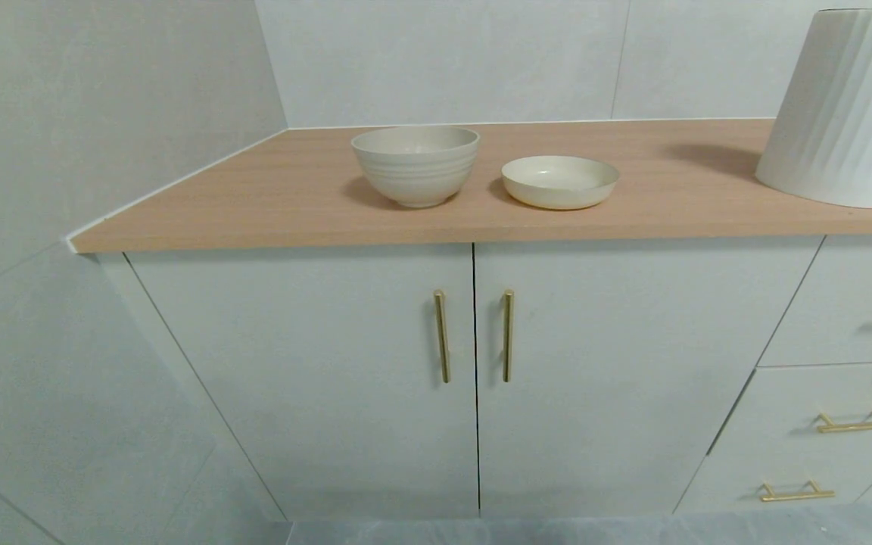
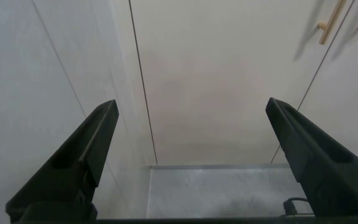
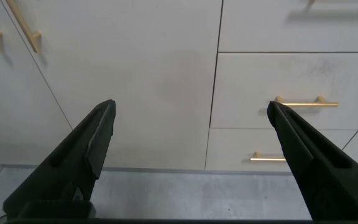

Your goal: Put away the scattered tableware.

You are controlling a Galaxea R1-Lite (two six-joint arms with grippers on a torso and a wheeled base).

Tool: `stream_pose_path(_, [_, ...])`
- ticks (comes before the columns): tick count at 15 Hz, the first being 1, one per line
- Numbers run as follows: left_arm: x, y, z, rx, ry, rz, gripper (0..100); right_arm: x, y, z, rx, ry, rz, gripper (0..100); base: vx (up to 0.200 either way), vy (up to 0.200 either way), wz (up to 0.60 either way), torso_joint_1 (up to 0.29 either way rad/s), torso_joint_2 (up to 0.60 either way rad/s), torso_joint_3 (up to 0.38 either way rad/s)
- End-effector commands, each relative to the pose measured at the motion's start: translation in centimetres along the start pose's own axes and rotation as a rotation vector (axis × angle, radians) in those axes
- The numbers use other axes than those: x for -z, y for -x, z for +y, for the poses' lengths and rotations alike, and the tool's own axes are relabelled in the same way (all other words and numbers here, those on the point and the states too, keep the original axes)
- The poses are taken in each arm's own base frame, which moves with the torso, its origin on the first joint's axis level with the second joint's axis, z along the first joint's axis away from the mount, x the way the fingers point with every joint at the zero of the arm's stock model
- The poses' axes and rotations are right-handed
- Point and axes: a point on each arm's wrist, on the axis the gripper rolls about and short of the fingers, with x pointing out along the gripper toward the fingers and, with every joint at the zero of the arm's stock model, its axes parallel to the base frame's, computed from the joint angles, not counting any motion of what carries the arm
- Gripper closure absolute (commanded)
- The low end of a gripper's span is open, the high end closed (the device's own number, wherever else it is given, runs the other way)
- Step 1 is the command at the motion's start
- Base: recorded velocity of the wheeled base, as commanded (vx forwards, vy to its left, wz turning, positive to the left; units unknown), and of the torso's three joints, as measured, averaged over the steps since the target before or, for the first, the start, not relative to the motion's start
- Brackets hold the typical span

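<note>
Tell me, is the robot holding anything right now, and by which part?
Nothing is held. The left gripper and right gripper are both open and empty; the bowl and dish sit on the countertop.

No lettering or numbers can be read on bowl (image 1: 415, 165), dish (image 1: 559, 182) or cabinet (image 1: 315, 363)

Deep beige ribbed bowl (image 1: 415, 164) stands upright on the wooden countertop (image 1: 269, 204). Shallow cream dish (image 1: 559, 182) sits upright just beside it on the right, apart, both mouth-up.
</note>
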Motion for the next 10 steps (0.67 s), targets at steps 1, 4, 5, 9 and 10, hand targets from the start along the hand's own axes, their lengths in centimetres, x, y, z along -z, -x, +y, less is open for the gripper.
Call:
stream_pose_path(1, [0.0, 0.0, 0.0, -0.001, 0.0, 0.0, 0, -0.01, -0.01, 0.0, -0.001, 0.0, 0.001, 0, 0.0, 0.0, 0.0, 0.0, 0.0, 0.0])
stream_pose_path(4, [0.0, 0.0, 0.0, -0.001, 0.0, 0.0, 0, -0.01, -0.01, 0.0, 0.001, 0.0, 0.001, 0, 0.0, 0.0, 0.0, 0.0, 0.0, 0.0])
stream_pose_path(5, [0.0, 0.0, 0.0, -0.001, 0.0, 0.0, 0, -0.01, -0.01, 0.0, -0.001, 0.0, 0.001, 0, -0.2, 0.0, 0.0, -0.002, 0.0, 0.012])
stream_pose_path(9, [0.0, 0.0, 0.0, -0.001, 0.0, 0.0, 0, -0.01, -0.01, 0.0, -0.001, 0.0, 0.001, 0, -0.1, 0.0, 0.0, 0.001, 0.0, 0.001])
stream_pose_path(10, [0.0, 0.0, 0.0, -0.001, 0.0, 0.0, 0, -0.01, -0.01, 0.0, -0.001, -0.002, 0.001, 0, 0.0, 0.0, 0.0, 0.0, 0.0, 0.0])
